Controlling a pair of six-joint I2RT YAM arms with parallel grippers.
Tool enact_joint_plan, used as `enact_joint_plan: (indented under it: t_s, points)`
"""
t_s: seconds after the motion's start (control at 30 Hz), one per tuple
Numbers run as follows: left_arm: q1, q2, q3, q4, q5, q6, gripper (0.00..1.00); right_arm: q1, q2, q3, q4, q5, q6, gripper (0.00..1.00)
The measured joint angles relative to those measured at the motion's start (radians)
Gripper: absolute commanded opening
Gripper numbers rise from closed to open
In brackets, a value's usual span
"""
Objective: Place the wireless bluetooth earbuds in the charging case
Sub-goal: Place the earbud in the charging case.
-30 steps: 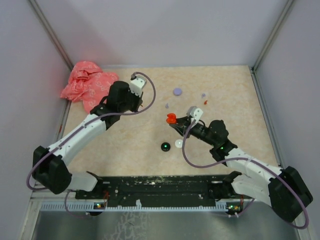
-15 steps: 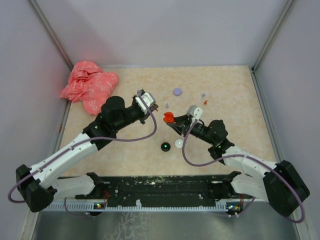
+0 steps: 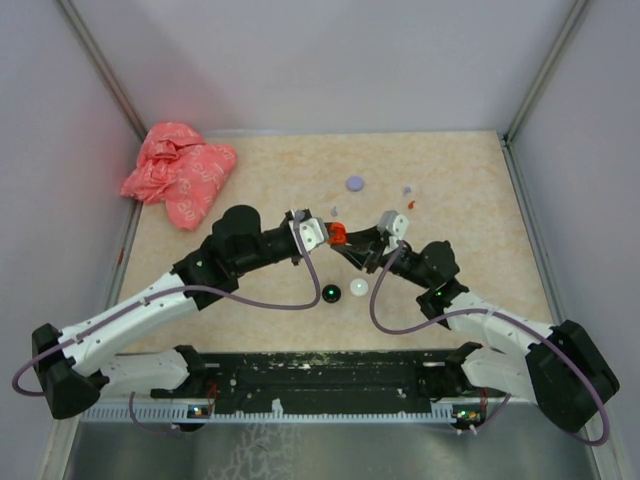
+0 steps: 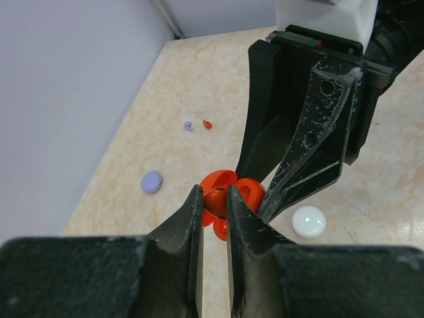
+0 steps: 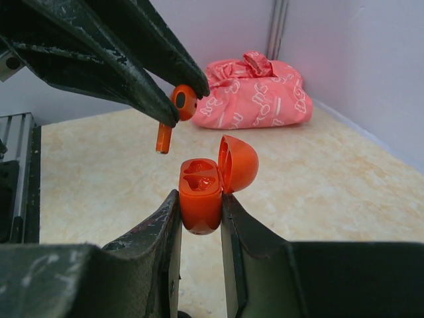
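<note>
Your right tool [image 5: 201, 211] grips the orange-red charging case [image 5: 199, 189] off the counter [image 3: 470, 200], lid open, pockets up to receive. Your left tool [image 4: 213, 193] pinches the matching earbud [image 5: 182, 101] by its head, stem down, just above the case, not yet touching.

My left arm [image 3: 150, 305] reaches from the near left and my right arm [image 3: 490, 325] from the near right, both stretched high toward the centre. Left gripper [image 3: 327, 232] and right gripper [image 3: 345, 240] meet, tips just beside each other, each pinched narrow.
</note>
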Motion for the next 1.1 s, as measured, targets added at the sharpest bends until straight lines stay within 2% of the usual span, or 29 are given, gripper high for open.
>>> enact_joint_plan:
  t_s: [1.1]
  points:
    - [-0.071, 0.021, -0.024, 0.042, -0.090, 0.139, 0.21, 0.000, -0.003, 0.000, 0.054, -0.042, 0.050, 0.00]
